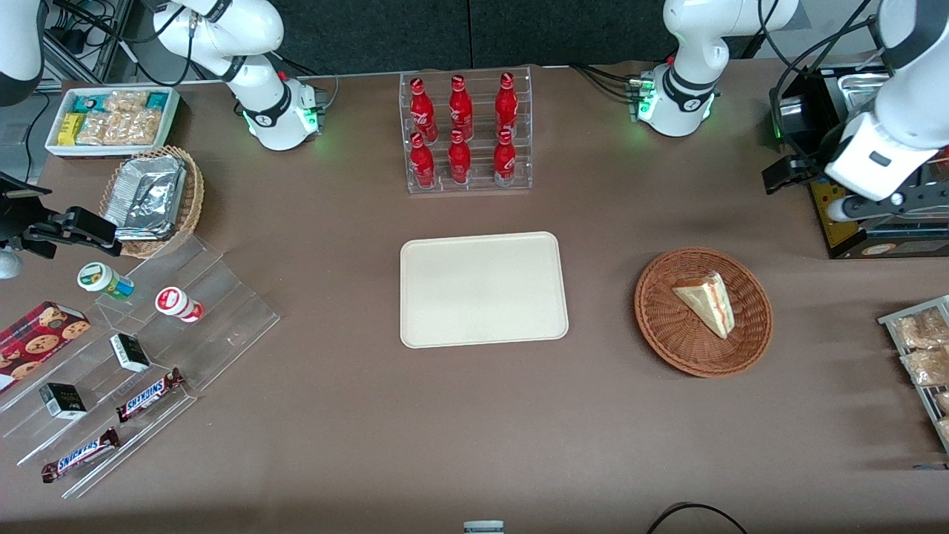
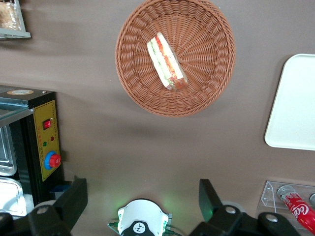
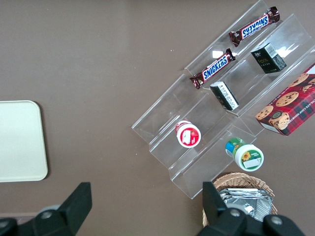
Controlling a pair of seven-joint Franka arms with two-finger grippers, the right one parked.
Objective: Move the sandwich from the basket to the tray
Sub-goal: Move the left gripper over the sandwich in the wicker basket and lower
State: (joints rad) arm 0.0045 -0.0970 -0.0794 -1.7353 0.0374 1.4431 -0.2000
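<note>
The sandwich point(image 1: 706, 302) lies flat in the wicker basket point(image 1: 660, 326), beside the bare cream tray point(image 1: 483, 288). Farther from the camera, the gripper point(image 2: 142, 201) hovers high with fingers spread apart, likely lining up its reach.

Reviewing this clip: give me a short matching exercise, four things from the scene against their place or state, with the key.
Things:
1. sandwich
2. tray
3. gripper
4. red bottles

Places or states:
A. open, holding nothing, raised near the black box at the working arm's end of the table
B. standing in a clear rack
C. lying in the basket
D. bare, flat on the table between basket and snack shelves

Pairs: 1-C, 2-D, 3-A, 4-B
</note>
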